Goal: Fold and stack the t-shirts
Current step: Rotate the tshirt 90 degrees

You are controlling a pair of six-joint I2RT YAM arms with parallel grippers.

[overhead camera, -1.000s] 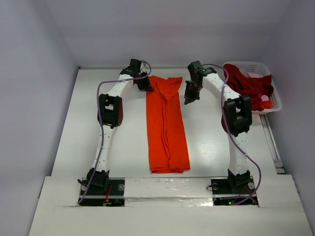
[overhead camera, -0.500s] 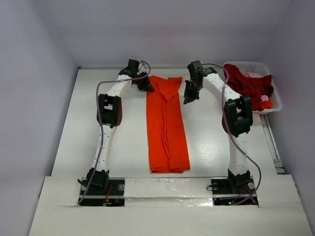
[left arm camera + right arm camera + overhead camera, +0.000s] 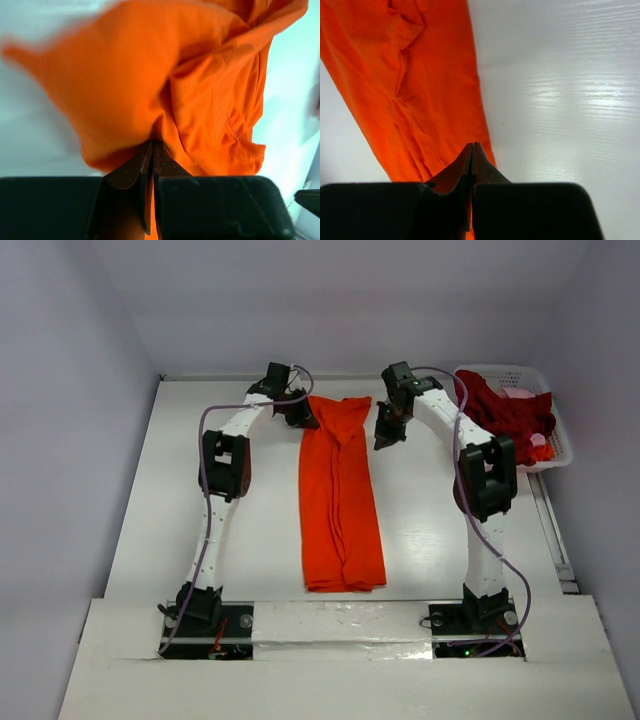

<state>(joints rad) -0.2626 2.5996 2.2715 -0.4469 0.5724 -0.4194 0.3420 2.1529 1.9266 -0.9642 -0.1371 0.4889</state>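
A bright orange-red t-shirt (image 3: 340,495) lies on the white table as a long narrow strip running front to back. At its far left corner my left gripper (image 3: 303,418) is shut on the cloth. The left wrist view shows that orange cloth (image 3: 220,100) bunched and lifted at the closed tips (image 3: 152,142). My right gripper (image 3: 385,435) hangs shut just right of the strip's far end. In the right wrist view its tips (image 3: 472,145) hover over the shirt's right edge (image 3: 395,90), holding nothing. A dark crimson t-shirt (image 3: 505,412) is heaped in the basket with a bit of pink cloth (image 3: 520,393).
The white lattice basket (image 3: 560,455) stands at the table's far right edge, close behind the right arm's elbow. White walls enclose the table at the back and both sides. Both arm bases sit at the near edge.
My left gripper has shifted slightly to the right and nearer with the shirt's far left corner in it. The right gripper has barely moved.
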